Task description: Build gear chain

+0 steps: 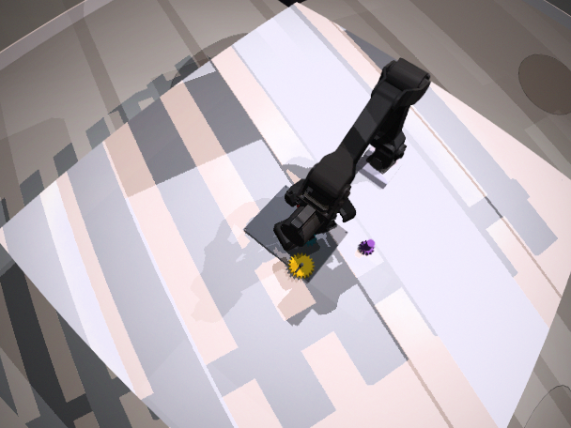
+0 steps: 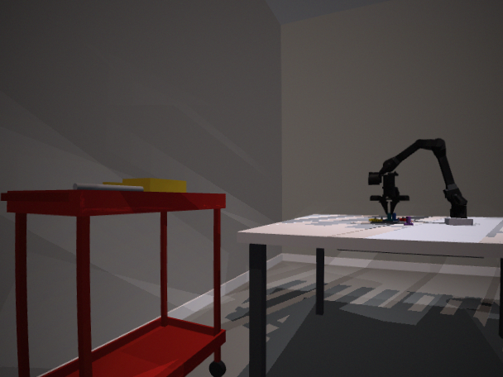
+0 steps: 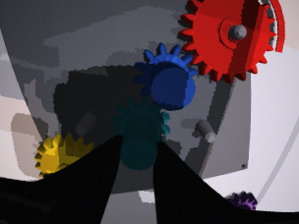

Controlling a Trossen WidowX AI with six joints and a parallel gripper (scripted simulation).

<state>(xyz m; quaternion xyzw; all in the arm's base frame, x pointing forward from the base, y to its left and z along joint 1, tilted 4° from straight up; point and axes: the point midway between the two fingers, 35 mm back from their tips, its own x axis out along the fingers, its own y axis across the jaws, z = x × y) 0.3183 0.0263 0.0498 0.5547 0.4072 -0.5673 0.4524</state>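
My gripper (image 3: 140, 145) (image 2: 390, 212) is shut on the upright knob of the teal gear (image 3: 140, 154) (image 1: 311, 240), low over the grey board (image 1: 265, 227) (image 3: 236, 147). Whether the teal gear sits flat is hidden. A blue gear (image 3: 172, 88) is beside it, between it and the red gear (image 3: 209, 49) at the upper right of the wrist view. The yellow gear (image 1: 305, 263) (image 3: 50, 157) is at the board's near corner, partly behind a finger in the wrist view. A purple gear (image 1: 366, 248) (image 2: 409, 221) (image 3: 243, 200) stands on the table off the board.
Two bare pegs (image 3: 86, 123) (image 3: 206, 132) show either side of the teal gear. The red arrow (image 3: 279, 25) curves beside the red gear. The arm's base (image 2: 458, 221) is on the table. A red cart (image 2: 153, 202) stands apart from the table. Dark shadows cross the board.
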